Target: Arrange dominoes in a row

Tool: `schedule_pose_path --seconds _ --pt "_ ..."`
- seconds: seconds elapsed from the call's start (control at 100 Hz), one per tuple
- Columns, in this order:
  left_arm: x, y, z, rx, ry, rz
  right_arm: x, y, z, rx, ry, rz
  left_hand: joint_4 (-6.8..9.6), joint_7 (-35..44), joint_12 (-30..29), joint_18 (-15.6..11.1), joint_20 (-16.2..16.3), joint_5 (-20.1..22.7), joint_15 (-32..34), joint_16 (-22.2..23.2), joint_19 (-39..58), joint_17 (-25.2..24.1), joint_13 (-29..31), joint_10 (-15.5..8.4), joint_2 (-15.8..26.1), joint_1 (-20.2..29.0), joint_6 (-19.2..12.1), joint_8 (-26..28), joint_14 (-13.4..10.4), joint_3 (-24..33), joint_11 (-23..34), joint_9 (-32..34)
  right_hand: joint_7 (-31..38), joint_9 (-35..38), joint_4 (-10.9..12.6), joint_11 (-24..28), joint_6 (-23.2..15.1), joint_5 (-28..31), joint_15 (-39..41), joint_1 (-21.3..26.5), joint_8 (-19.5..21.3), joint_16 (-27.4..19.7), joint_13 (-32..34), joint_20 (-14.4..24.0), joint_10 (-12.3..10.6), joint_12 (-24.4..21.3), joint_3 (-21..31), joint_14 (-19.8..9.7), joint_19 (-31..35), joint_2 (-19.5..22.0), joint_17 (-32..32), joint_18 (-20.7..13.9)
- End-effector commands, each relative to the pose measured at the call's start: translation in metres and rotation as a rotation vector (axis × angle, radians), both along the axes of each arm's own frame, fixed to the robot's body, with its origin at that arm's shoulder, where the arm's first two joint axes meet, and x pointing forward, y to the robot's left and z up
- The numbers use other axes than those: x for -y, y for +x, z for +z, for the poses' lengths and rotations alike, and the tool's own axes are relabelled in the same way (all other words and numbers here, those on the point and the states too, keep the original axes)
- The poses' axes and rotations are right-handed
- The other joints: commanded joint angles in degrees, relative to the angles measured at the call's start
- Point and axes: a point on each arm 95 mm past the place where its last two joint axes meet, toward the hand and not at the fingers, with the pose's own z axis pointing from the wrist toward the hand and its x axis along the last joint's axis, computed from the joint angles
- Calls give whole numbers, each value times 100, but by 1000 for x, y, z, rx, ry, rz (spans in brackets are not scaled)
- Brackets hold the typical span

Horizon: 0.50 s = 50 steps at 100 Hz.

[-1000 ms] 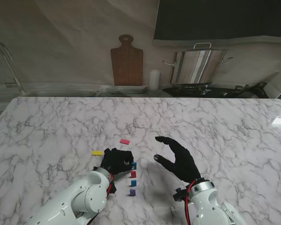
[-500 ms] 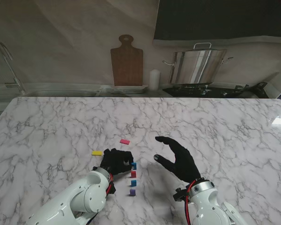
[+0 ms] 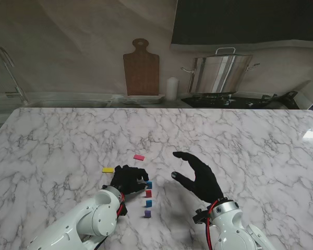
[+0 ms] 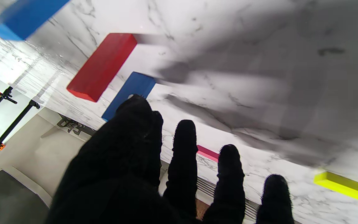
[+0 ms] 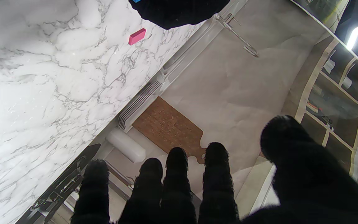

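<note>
Several small dominoes stand in a short row running toward me: blue (image 3: 149,184), red (image 3: 148,193), teal-blue (image 3: 148,203) and purple (image 3: 147,213). My left hand (image 3: 129,179) hovers just left of the far blue domino (image 4: 129,91), with the thumb tip in front of it and the other fingers spread. That domino's end shows beside the thumb, not between thumb and forefinger. The red domino (image 4: 103,67) stands beside it. A pink domino (image 3: 139,157) and a yellow one (image 3: 108,170) lie flat farther out. My right hand (image 3: 198,176) hangs open, right of the row, holding nothing.
The marble table (image 3: 240,135) stretches wide on all sides. Behind its far edge stand a wooden cutting board (image 3: 141,67), a white cylinder (image 3: 171,88), stacked plates (image 3: 141,99) and a steel pot (image 3: 221,73). The pink domino (image 5: 137,36) also shows in the right wrist view.
My left hand's fingers shifted slightly beside the far blue domino. The dominoes and my right hand stay where they were.
</note>
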Motion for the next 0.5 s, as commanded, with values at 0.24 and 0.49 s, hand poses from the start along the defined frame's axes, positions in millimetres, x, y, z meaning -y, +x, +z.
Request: schedule_pose_path --seconds 0.24,0.49 --pt "-6 -4 2 -9 20 -18 -1 -1 -1 -7 -3 -2 67 -383 -380 -71 145 -79 -40 59 -193 -149 -174 -5 -23 -149 20 -152 98 346 72 -213 60 -59 121 82 -47 -116 -24 164 75 -57 74 69 -16 33 139 -99 47 57 13 -9" --pt "-15 -2 8 -2 47 -28 -1 -1 -1 -6 -4 0 159 -877 -1074 -60 87 -209 -666 -427 -379 -132 -203 104 169 -432 107 -280 172 703 -609 -379 64 -61 120 82 -49 -111 -22 161 76 -56 80 68 -14 33 147 -94 45 49 10 -10"
